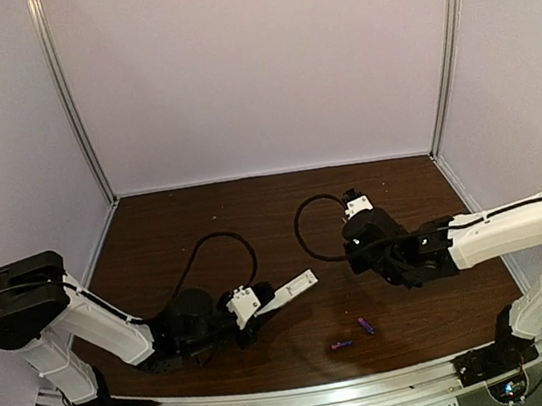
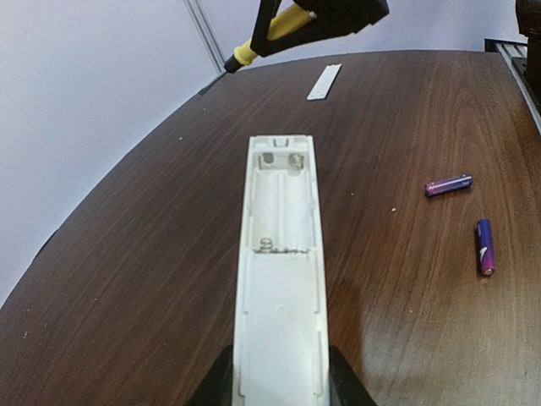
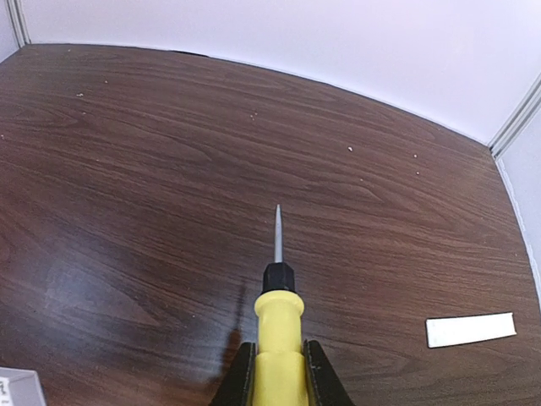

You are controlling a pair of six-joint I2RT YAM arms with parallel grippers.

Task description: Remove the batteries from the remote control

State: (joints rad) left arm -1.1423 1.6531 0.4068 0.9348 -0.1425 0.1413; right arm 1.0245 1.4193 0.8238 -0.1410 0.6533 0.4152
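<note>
Left gripper (image 2: 279, 385) is clamped on the remote (image 2: 279, 288), gripping its near end, with the rest sticking out over the table (image 2: 127, 254). The remote's battery bay faces up with the cover off, and I see the spring and contacts exposed. Both batteries (image 2: 448, 184) lie on the table, right of the remote in the left wrist view. They're clear of it and apart from each other, one lying roughly crosswise, the other pointing more or less along the remote. From overhead they sit near the front edge, between the two arms. Right gripper (image 3: 277, 376) is clenched on the screwdriver (image 3: 277, 326) by its yellow handle, shaft pointing away from the wrist, tip looks clear of the wood. Cover strip (image 3: 470, 329) lies flat on the table, right of the screwdriver in the right wrist view, well apart from the remote
</note>
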